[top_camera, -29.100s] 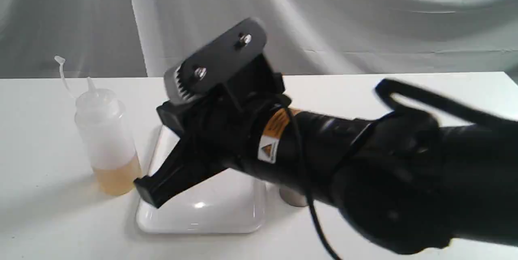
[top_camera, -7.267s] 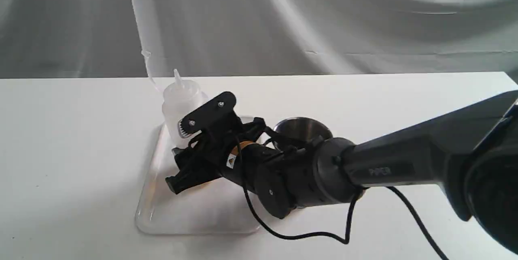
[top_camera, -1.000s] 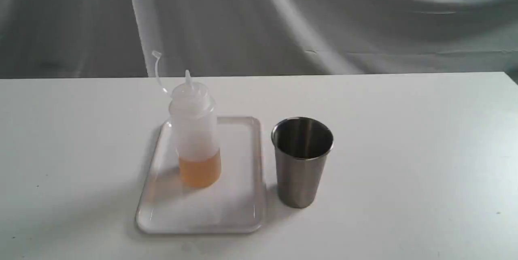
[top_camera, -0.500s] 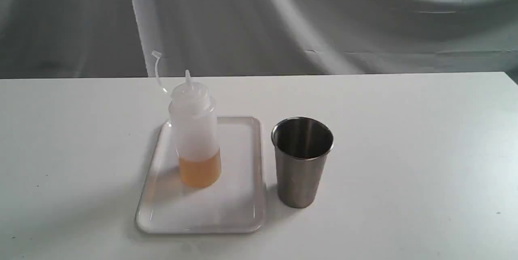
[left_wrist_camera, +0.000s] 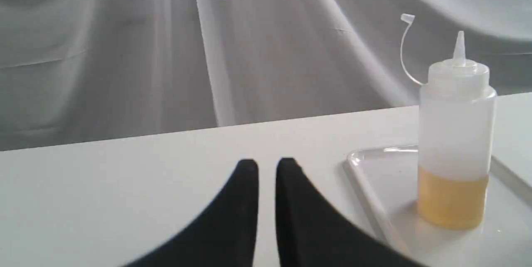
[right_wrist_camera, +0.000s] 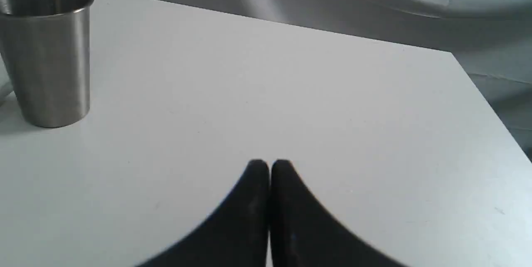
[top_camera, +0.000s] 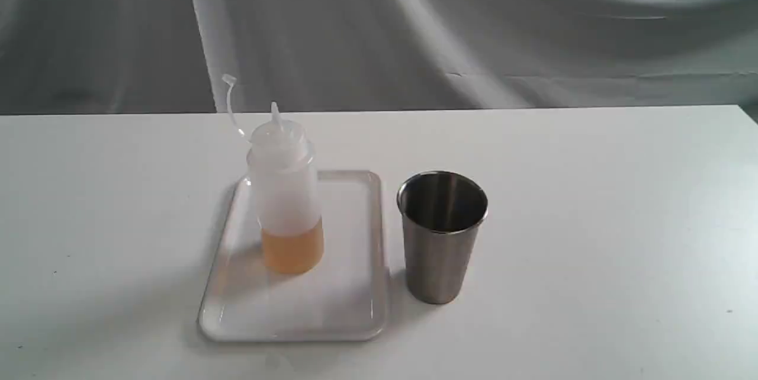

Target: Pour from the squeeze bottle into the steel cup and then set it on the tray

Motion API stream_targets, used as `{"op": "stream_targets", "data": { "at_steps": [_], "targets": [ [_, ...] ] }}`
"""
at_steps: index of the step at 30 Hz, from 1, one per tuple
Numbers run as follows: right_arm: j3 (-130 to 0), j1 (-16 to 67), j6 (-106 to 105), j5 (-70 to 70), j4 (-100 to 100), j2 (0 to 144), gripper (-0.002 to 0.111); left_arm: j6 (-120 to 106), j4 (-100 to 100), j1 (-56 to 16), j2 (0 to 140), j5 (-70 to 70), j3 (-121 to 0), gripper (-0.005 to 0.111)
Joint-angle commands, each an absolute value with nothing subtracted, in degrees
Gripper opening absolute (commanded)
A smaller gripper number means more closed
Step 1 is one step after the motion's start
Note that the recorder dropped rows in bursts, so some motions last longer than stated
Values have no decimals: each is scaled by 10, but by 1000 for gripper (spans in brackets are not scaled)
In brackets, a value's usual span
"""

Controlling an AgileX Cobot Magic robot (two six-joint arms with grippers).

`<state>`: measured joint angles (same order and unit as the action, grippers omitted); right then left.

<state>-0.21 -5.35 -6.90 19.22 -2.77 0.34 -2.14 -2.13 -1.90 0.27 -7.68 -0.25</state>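
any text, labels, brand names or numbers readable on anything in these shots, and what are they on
None: no readable text in any of the three views.
squeeze bottle: plain translucent plastic, no label or print.
steel cup: bare brushed metal, no marking visible.
tray: plain glossy white, no print.
left pincer and right pincer: plain black, no lettering.
Table and grey backdrop cloth: blank.

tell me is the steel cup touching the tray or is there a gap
There is a gap. In the exterior view the steel cup stands on the table right beside the tray, and its base stands just clear of the tray's rim with a narrow strip of table between them.
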Motion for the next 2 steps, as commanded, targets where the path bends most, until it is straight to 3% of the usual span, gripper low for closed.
{"op": "stream_targets", "data": {
  "at_steps": [1,2],
  "targets": [
    [0,-51,-67,194,-23,0,0,-19,-23,-22,0,-76,0,8],
    [0,-51,-67,194,-23,0,0,-19,-23,-22,0,-76,0,8]
  ]
}}
